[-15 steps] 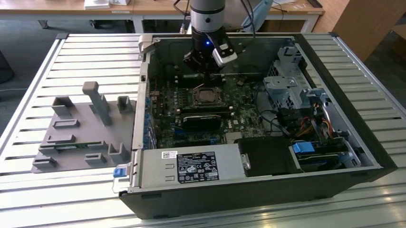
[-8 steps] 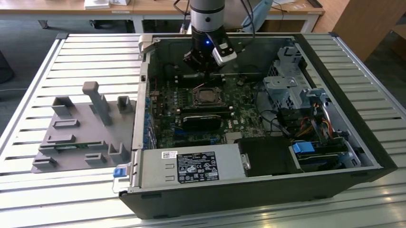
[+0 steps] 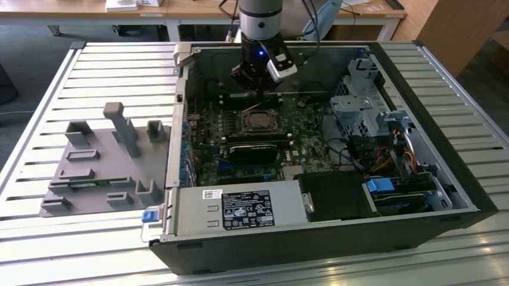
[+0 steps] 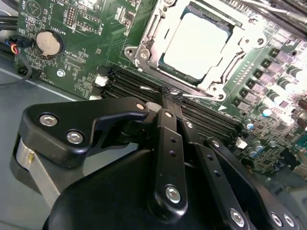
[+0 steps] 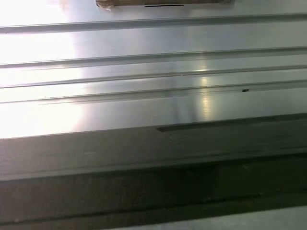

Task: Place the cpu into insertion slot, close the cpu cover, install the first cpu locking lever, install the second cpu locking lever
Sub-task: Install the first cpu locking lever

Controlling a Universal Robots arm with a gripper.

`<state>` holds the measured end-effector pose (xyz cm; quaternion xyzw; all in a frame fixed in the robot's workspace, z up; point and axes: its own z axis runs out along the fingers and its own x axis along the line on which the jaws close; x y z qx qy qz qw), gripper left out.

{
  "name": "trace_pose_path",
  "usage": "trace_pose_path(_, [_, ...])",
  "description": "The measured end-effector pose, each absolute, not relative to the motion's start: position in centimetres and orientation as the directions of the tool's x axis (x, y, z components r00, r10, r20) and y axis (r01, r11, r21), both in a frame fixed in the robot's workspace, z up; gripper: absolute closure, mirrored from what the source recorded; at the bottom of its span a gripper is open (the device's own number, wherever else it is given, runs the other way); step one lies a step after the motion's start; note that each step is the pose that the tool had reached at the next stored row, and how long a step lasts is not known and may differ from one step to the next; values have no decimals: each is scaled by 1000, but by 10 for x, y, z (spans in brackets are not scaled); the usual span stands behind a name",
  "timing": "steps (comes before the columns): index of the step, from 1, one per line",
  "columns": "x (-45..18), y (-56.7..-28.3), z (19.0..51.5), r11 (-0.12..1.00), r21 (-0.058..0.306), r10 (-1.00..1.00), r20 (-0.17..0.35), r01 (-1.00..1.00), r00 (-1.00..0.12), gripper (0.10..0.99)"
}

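This looks like a robotics lab or electronics workshop: a silver-grey robot arm (image 3: 258, 24) hangs over an open black desktop computer case (image 3: 449, 179) on a ribbed aluminium counter (image 3: 95, 65), with a grey plastic parts fixture (image 3: 95, 179) on the exterior view's left and light wooden desks (image 3: 199, 9) at the far edge.

One cpu (image 4: 204, 45), one cpu cover (image 4: 149, 40), one coin battery (image 4: 50, 43), one motherboard (image 4: 96, 36).

Matt silvery metal cpu (image 4: 199, 45); shiny metal cpu cover (image 4: 152, 38)

A ribbed metal worktop (image 3: 111, 65) carries a grey parts holder (image 3: 99, 170) at left and an open computer case (image 3: 318, 247) centre-right.
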<state>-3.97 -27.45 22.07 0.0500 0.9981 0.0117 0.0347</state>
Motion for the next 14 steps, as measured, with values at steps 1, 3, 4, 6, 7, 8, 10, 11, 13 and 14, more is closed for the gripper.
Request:
trace_pose_path(1, [-39,-274,220,995,27,100,-68,99,-993,980])
trace_pose_path(3, [-39,-274,218,995,27,100,-68,99,-993,980])
trace_pose_path(4, [-38,-274,217,995,27,100,-68,99,-993,980])
trace_pose_path(6, [-35,-274,216,995,27,100,-68,99,-993,980])
trace_pose_path(7, [-33,-274,216,995,27,100,-68,99,-993,980])
trace_pose_path(8, [-32,-274,216,995,27,100,-68,99,-993,980])
trace_pose_path(10, [-32,-275,215,995,26,100,-68,99,-993,980])
trace_pose_path(11, [-32,-275,214,995,26,100,-68,99,-993,980])
trace_pose_path(13, [-32,-275,210,995,21,100,-69,99,-993,980])
trace_pose_path(14, [-32,-275,209,995,20,100,-69,99,-993,980])
